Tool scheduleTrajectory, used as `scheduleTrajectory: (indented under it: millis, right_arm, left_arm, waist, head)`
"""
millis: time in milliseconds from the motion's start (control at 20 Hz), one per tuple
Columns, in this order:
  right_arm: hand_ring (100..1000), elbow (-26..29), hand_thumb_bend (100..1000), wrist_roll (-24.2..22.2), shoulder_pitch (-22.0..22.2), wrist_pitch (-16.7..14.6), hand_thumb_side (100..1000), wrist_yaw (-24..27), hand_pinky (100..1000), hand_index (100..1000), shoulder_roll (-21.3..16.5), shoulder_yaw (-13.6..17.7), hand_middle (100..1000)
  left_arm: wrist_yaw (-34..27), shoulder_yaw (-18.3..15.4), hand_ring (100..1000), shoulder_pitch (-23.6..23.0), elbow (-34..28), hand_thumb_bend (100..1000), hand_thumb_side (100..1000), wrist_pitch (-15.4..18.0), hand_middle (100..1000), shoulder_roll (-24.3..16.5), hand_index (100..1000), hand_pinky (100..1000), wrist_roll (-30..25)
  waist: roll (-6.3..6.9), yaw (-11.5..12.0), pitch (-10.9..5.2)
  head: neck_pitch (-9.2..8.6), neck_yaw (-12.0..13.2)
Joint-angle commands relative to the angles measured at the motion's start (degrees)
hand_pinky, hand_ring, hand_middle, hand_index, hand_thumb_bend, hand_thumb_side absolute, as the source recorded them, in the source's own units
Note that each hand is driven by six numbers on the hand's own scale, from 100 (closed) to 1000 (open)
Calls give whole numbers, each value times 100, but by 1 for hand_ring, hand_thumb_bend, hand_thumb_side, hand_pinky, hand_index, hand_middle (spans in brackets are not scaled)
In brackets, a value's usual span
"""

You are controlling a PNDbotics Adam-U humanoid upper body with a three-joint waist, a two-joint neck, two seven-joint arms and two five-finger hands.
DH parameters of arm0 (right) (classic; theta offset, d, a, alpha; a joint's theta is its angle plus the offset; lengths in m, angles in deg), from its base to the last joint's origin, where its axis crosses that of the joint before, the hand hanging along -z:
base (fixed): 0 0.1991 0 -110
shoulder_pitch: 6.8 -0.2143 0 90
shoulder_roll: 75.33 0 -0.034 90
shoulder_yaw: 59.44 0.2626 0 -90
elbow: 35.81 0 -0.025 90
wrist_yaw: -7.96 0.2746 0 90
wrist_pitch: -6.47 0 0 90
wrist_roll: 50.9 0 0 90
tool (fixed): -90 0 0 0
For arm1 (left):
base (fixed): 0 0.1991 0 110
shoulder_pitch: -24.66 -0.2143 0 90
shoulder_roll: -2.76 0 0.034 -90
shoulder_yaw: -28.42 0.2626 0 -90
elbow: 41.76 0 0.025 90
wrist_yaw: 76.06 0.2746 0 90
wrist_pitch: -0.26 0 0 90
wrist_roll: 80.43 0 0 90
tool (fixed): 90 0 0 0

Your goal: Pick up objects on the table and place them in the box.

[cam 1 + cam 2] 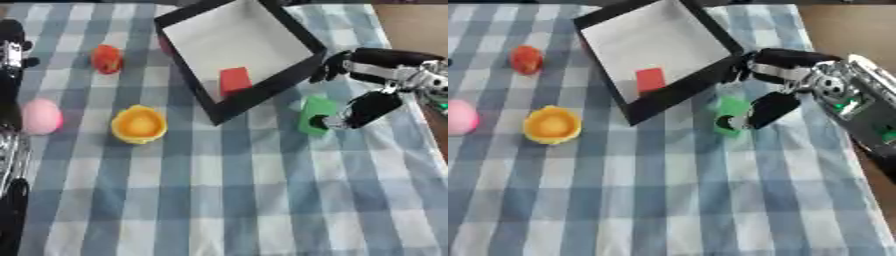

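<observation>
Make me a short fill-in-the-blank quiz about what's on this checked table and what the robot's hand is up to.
1. The block already lying inside the black-rimmed box is coloured ____.
2. The right hand has its open fingers over a block coloured ____.
3. Beside the yellow cup, near the table's left edge, lies an egg-shaped thing coloured ____.

Missing words: red; green; pink.

One black-walled square box with a white floor [262, 85] lies on the blue-and-white checked tabletop [236, 200]. One red block [234, 80] sits inside it. Outside it there are five loose things: one green block [315, 114], one yellow round cup-like thing [138, 124], one pink egg-shaped thing [40, 116], one small orange-red thing [107, 59] and one pinkish-red thing partly hidden by the box. Two robot hands show: one right hand [363, 107], one left hand [10, 55].
</observation>
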Motion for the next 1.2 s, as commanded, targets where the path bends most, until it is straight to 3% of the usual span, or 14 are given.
scheduleTrajectory:
  millis: [50, 700, 1200]
  right_arm:
    - [861, -128, 462, 33, -43, -49, 523, -154, 908, 841, -25, 102, 820]
    - [847, -662, 461, -34, -12, -185, 543, -397, 897, 835, 230, 32, 796]
    - [809, -873, 446, 114, -12, -120, 454, -320, 872, 771, 345, 27, 704]
  left_arm:
    - [-10, 10, 741, 85, -51, 466, 649, 12, 688, -105, 823, 675, -20]
    - [-14, 19, 742, 101, -55, 465, 649, 14, 689, -89, 822, 675, -22]
    - [-13, 29, 742, 108, -61, 465, 647, 28, 690, -78, 821, 674, -1]
  waist:
    - [56, -6, -85]
    - [74, 16, -67]
    - [69, 45, -72]
  head:
    - [-16, -24]
    - [-8, -50]
    - [-16, -51]
